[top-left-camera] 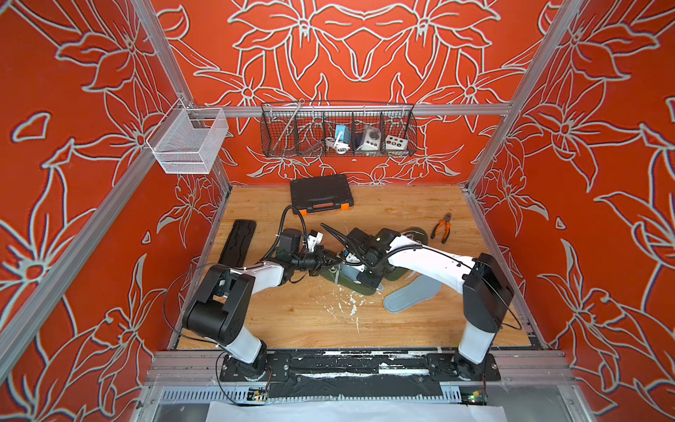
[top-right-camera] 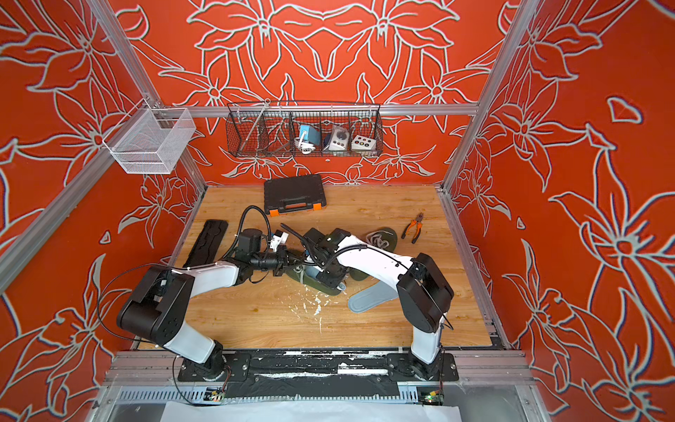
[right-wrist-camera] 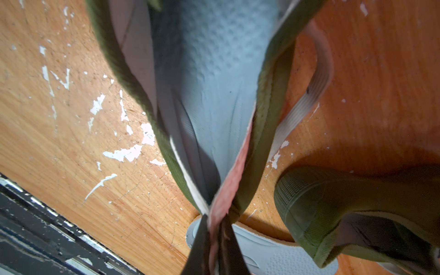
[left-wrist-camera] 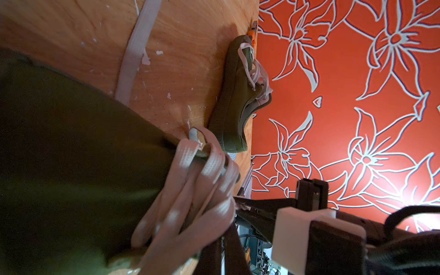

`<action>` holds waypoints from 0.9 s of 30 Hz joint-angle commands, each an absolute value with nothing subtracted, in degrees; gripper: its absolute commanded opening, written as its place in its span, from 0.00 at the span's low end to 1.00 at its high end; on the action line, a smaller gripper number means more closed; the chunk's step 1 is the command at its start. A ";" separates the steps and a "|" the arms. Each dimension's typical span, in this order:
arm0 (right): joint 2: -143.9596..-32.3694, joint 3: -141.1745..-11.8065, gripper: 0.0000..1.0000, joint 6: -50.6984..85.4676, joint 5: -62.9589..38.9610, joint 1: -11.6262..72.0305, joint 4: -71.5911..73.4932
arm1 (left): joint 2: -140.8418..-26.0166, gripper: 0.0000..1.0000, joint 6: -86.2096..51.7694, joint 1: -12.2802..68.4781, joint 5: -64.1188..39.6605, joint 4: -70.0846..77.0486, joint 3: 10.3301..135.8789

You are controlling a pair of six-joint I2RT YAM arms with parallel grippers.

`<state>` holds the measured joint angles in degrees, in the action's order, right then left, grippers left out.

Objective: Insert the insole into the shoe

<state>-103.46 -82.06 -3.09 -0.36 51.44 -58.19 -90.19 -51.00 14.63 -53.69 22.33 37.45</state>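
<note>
Right gripper [right-wrist-camera: 215,221] pinches the heel rim of the olive canvas shoe [right-wrist-camera: 271,100]; left gripper [left-wrist-camera: 236,210] clamps its pale laces [left-wrist-camera: 190,190], mid-frame on the paint-flecked wooden tabletop [top-left-camera: 292,321] between red floral walls [top-left-camera: 365,54].

Top views bright, evenly lit, sharp; frame edges bow (wide lens). Left wrist: glare on wall [left-wrist-camera: 404,200], near shoe [left-wrist-camera: 71,166] dim, blurred. Right wrist: insole [right-wrist-camera: 214,59] soft-focus.

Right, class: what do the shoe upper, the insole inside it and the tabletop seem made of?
Shoe upper: olive woven fabric, likely canvas, matte, ribbed edge. Insole: blue-grey foam, probably, dimpled surface. Tabletop: wood or wood-look laminate, grain, white chipped flecks.
</note>
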 commanded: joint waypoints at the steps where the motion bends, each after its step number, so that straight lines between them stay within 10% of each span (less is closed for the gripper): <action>1: -104.83 -83.29 0.00 -2.53 -1.58 51.33 -59.62 | -88.77 0.00 -50.27 14.82 -54.82 23.36 37.55; 27: -112.37 -90.90 0.00 0.00 -13.91 46.85 -53.46 | -88.15 0.00 -52.47 16.35 -55.01 25.75 36.55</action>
